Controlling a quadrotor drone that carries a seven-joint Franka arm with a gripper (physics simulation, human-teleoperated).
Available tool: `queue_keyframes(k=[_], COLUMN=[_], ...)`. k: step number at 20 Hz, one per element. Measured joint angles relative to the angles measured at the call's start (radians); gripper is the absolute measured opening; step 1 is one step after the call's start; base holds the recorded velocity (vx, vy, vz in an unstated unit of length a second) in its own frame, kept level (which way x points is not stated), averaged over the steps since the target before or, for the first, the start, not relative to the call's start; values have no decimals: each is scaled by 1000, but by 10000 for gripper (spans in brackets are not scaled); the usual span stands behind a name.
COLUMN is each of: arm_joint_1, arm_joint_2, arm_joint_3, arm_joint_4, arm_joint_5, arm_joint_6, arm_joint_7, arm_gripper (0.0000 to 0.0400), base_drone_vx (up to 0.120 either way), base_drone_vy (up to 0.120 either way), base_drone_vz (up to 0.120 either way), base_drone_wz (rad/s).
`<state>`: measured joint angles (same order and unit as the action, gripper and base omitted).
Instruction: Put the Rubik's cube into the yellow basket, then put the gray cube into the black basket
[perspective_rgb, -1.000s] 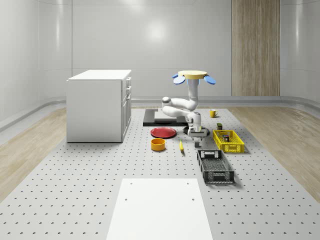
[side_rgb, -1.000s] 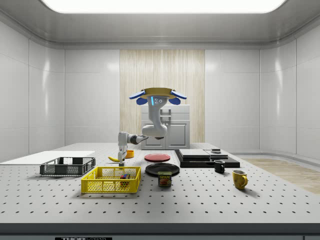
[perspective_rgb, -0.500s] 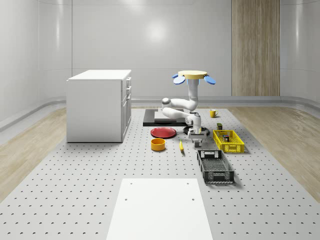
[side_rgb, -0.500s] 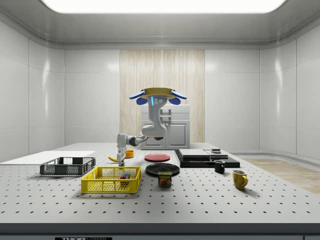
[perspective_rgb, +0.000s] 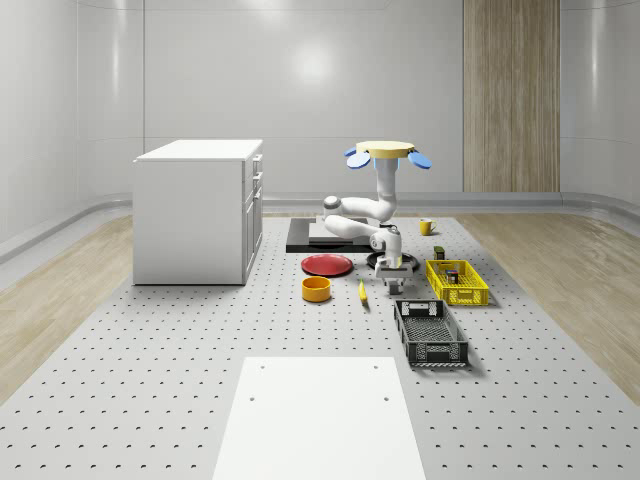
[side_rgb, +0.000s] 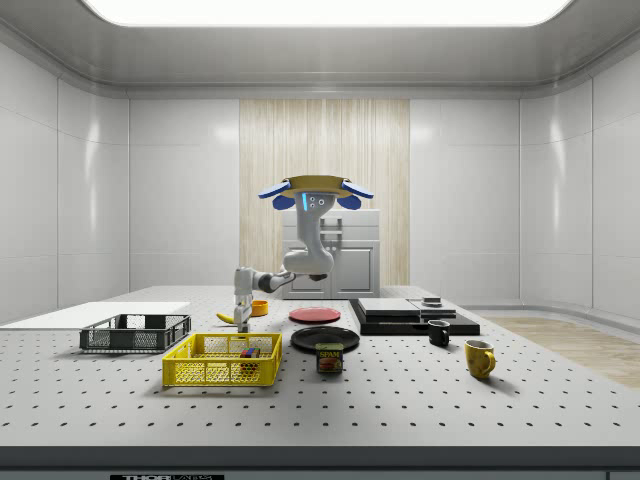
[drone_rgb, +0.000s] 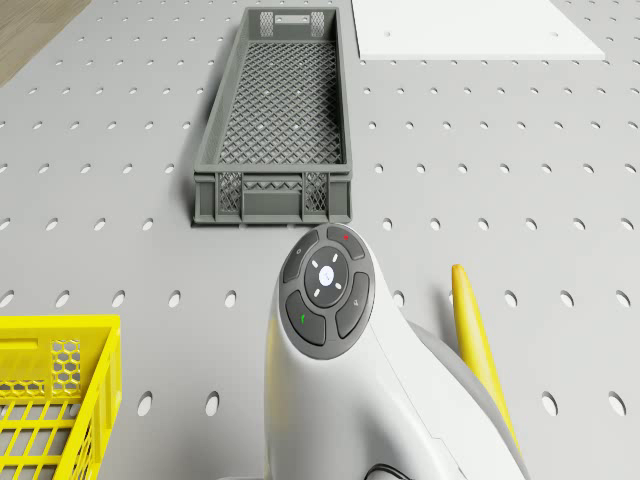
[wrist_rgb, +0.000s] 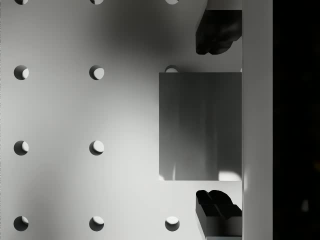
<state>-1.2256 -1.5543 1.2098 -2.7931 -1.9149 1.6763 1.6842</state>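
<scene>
The gray cube (wrist_rgb: 200, 126) rests on the perforated table between my gripper's (wrist_rgb: 217, 121) two dark fingertips (wrist_rgb: 217, 31), with a small gap on each side. The gripper (perspective_rgb: 394, 286) is open and low over the table, just off the black basket's (perspective_rgb: 430, 332) far end. The yellow basket (perspective_rgb: 457, 283) stands to the whole-scene view's right of the gripper, with the Rubik's cube (side_rgb: 250, 352) inside it. The drone (perspective_rgb: 385, 152) hovers above the table behind the baskets, its white arm (drone_rgb: 325, 290) bent down.
A banana (drone_rgb: 475, 340) lies beside the arm, with an orange bowl (perspective_rgb: 316, 289) and red plate (perspective_rgb: 327, 264) further left. A white cabinet (perspective_rgb: 198, 212), a black slab (perspective_rgb: 320, 235), a can (side_rgb: 329, 357) and two mugs (side_rgb: 479, 357) stand around. A white sheet (perspective_rgb: 320, 415) covers the front.
The gripper has come down from above the gray cube until its fingers straddle it. The drone has held its place.
</scene>
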Motion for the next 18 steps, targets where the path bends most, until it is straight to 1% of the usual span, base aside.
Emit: queue_keyframes(k=[6, 9, 11, 14, 18], arm_joint_1=[11, 14, 16, 18, 19], arm_joint_2=[2, 3, 4, 6, 9], arm_joint_3=[-4, -6, -6, -7, -7], arm_joint_4=[-8, -11, -12, -13, -13], arm_joint_5=[-6, -7, -8, -10, -11], arm_joint_6=[-3, -5, -6, -8, -11], arm_joint_7=[-3, -4, -4, -5, -6], arm_gripper=[400, 327, 297, 272, 258], base_drone_vx=[0, 0, 0, 0, 0], base_drone_vy=[0, 0, 0, 0, 0], base_drone_vz=[0, 0, 0, 0, 0], base_drone_wz=[0, 0, 0, 0, 0])
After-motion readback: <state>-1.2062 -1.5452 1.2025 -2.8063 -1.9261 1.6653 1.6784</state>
